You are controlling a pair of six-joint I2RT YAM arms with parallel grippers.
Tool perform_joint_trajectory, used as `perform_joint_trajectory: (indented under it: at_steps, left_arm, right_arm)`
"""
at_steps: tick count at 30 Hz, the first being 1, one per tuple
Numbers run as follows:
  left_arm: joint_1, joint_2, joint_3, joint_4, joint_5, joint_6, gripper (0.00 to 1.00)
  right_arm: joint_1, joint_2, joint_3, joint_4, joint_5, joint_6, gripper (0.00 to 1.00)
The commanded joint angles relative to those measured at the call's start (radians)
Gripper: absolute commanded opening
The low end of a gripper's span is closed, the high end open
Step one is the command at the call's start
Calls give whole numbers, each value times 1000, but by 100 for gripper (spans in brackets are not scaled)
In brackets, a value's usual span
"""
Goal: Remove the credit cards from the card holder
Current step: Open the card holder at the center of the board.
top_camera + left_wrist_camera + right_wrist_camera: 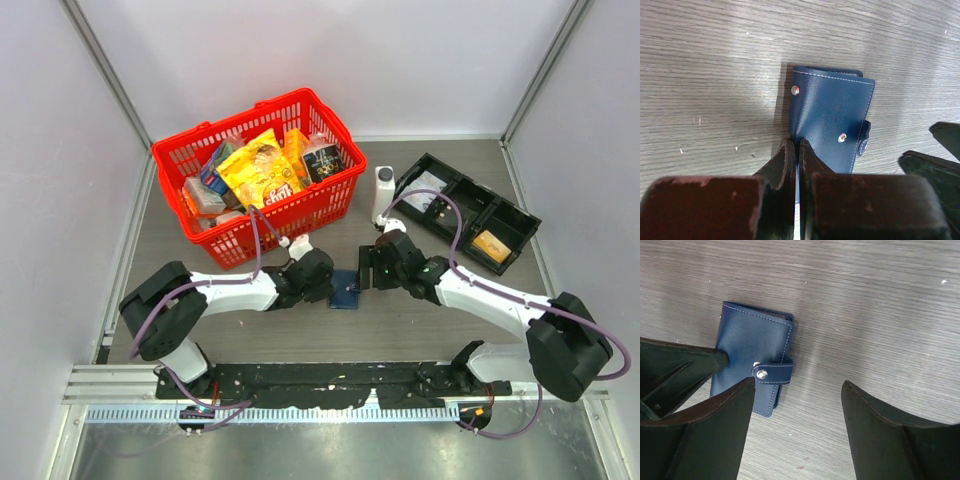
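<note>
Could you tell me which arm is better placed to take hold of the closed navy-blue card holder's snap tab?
Probably the right: the right gripper stands open with the snap tab beside one finger. The left gripper is shut, tips at the navy-blue folding card holder's opposite edge.

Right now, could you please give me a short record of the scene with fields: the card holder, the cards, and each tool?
card holder: navy, folded shut, flat on the wooden table, between the two tools
snap tab: unfastened, sticks up off the cover
credit cards: none in view
left tool: shut, tips at the holder's edge
right tool: open, beside the tab, holding nothing
</note>
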Motion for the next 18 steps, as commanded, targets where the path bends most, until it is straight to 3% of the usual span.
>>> perform_joint_trajectory:
  at_steps: [1, 8, 12, 15, 18]
  left_arm:
    - [9, -18, 13, -88, -58, 38, 0]
    - [2, -18, 27, -105, -69, 45, 0]
    - [2, -16, 30, -111, -72, 45, 0]
    - [2, -19, 30, -117, -74, 45, 0]
    - [2, -16, 34, -125, -78, 54, 0]
  right_arm:
    - [15, 66, 44, 82, -70, 11, 75]
    - [74, 164, 86, 88, -77, 17, 77]
    - [81, 198, 103, 30, 4, 20, 77]
    - [79, 198, 97, -16, 99, 23, 71]
    - [64, 170, 64, -15, 111, 32, 57]
